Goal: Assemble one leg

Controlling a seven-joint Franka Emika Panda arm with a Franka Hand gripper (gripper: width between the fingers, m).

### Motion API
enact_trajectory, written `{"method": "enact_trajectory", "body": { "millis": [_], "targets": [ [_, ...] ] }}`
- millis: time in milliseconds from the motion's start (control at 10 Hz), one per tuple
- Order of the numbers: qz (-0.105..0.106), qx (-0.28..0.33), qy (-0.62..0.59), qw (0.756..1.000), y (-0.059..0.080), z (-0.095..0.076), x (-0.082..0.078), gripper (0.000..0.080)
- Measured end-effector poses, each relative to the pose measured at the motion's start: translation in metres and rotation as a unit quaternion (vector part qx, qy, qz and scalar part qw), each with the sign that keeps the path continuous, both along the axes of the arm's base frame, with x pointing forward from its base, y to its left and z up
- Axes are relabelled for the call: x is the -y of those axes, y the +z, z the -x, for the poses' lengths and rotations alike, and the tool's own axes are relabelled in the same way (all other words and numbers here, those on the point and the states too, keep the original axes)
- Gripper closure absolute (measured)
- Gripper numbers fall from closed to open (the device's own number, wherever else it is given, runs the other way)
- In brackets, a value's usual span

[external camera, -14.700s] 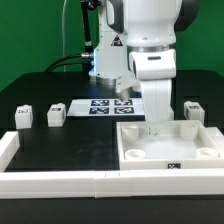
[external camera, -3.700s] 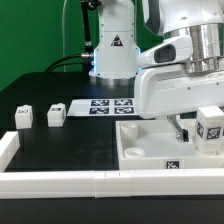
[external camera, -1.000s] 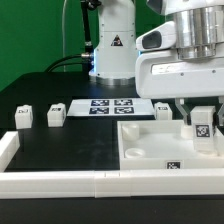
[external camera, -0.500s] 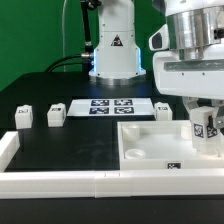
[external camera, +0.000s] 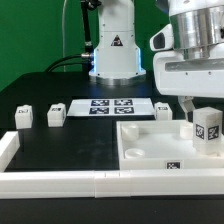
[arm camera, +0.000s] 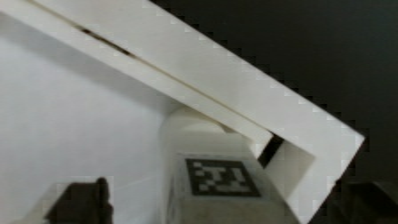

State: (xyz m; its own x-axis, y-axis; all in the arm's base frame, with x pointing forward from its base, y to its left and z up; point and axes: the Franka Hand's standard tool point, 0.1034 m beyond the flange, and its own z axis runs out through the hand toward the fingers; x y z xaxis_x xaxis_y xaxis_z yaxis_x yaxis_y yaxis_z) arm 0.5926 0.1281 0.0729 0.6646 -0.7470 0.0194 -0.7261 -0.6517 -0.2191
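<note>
Firstly, a flat black bench (external camera: pixel 70 145), closed at the near edge by a low white rim (external camera: pixel 60 182). Behind, a plain green wall (external camera: pixel 30 40). One white arm (external camera: pixel 195 50) over the exterior view's right side.

Counted on the bench: one marker board (external camera: pixel 110 105), one white tabletop (external camera: pixel 145 140) with a raised border, and four legs. One leg (external camera: pixel 24 116) and a second leg (external camera: pixel 56 114) near each other at the exterior view's left. A third leg (external camera: pixel 163 110) just behind the tabletop. Fourth leg (external camera: pixel 207 127) upright at the tabletop's near corner on the exterior view's right, also close up in the wrist view (arm camera: pixel 217 165).

Fingers (external camera: pixel 187 117) just beside this fourth leg. Two dark fingers (arm camera: pixel 80 200) in the wrist view, one on each side of the leg. Not clamped on it but parted.
</note>
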Motion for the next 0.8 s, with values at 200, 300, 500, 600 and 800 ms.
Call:
{"method": "enact_trajectory", "body": {
  "millis": [200, 300, 500, 600, 800],
  "targets": [
    [0.034, 0.021, 0.168, 0.985, 0.0, 0.0, -0.001, 0.0152],
    [0.05, 0.027, 0.24, 0.969, -0.001, 0.0, 0.001, 0.0152],
    [0.077, 0.038, 0.366, 0.927, -0.001, -0.003, 0.01, 0.0151],
    [0.084, 0.043, 0.401, 0.911, -0.001, -0.003, 0.013, 0.0151],
    [0.108, 0.052, 0.496, 0.86, 0.0, -0.004, 0.012, 0.0151]
  ]
}}
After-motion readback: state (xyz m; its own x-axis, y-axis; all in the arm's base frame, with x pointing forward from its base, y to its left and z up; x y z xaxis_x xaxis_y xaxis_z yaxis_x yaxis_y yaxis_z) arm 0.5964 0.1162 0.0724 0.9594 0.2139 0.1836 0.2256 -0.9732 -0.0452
